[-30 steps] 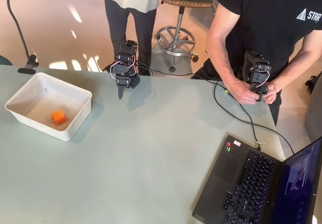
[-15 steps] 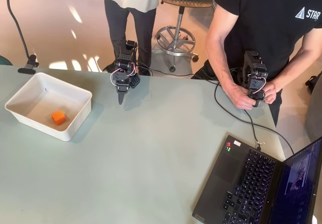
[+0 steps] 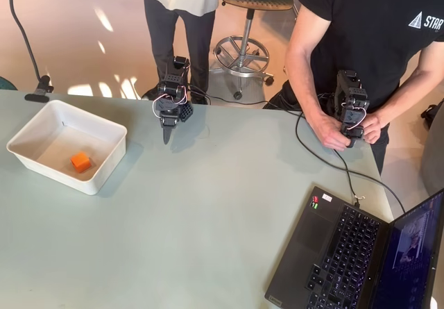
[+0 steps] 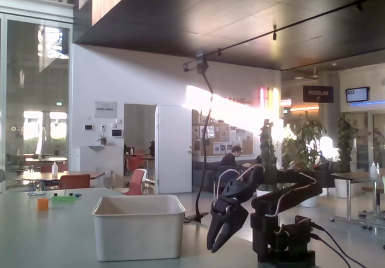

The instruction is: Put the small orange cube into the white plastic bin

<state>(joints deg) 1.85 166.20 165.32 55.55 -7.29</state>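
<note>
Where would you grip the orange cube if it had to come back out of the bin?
From straight above, fingers on two opposite flat side faces of the small orange cube. It lies on the floor of the white plastic bin, apart from the walls, which block any sideways approach. It looks turned relative to the bin's sides, so the gripper would likely need rotating to match its faces.

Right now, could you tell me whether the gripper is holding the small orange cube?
No, in the overhead view the small orange cube lies on the floor of the white plastic bin, well apart from the gripper.
</note>
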